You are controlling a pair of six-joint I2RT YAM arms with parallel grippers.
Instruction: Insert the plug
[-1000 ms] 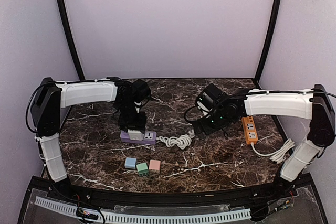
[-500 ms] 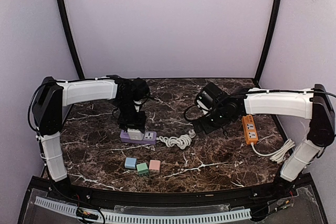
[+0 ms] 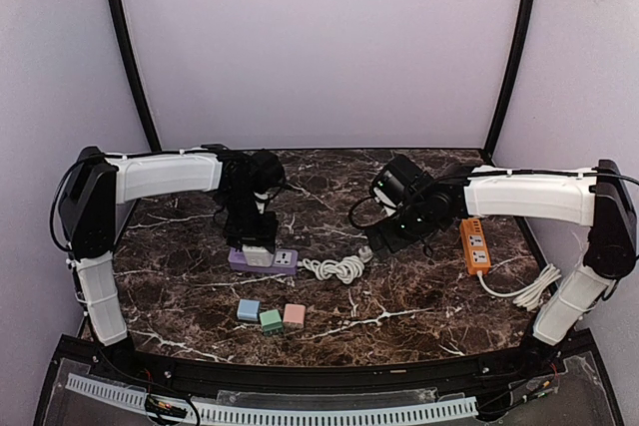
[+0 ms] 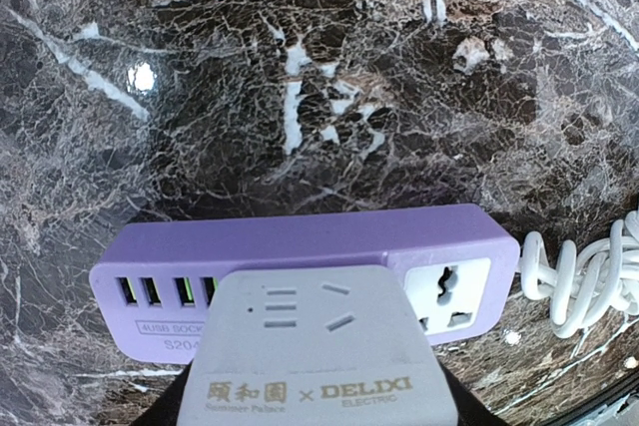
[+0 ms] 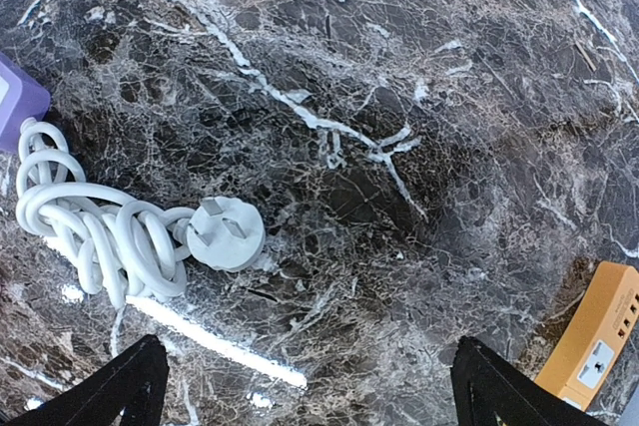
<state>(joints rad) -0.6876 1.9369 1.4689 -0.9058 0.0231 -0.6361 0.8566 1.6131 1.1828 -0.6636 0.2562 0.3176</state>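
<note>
Showing both arms at work over the marble table [image 3: 180, 291]. The left gripper [image 3: 254, 238] points straight down and pinches a white adapter block [image 4: 315, 356] by its sides, holding it squarely above the purple power strip [image 4: 300, 246]. That upright hold suits a straight downward push into a socket. The block covers the middle of the strip, leaving the USB ports to one side and one universal socket [image 4: 449, 296] to the other. Whether its prongs are already seated cannot be told, since the block hides the joint.

The right gripper [image 5: 315, 381] hangs with its fingers spread wide and empty, low over the table. The white plug [image 5: 225, 233] lies flat on its back, prongs up, just ahead of it, at the end of the coiled cord [image 5: 90, 226] that runs from the purple strip. This is probably a wait, or an approach to that plug.

The orange power strip [image 5: 589, 341] lies well apart to the right, and three pastel cubes [image 3: 271, 316] sit nearer the bases; neither seems involved.
</note>
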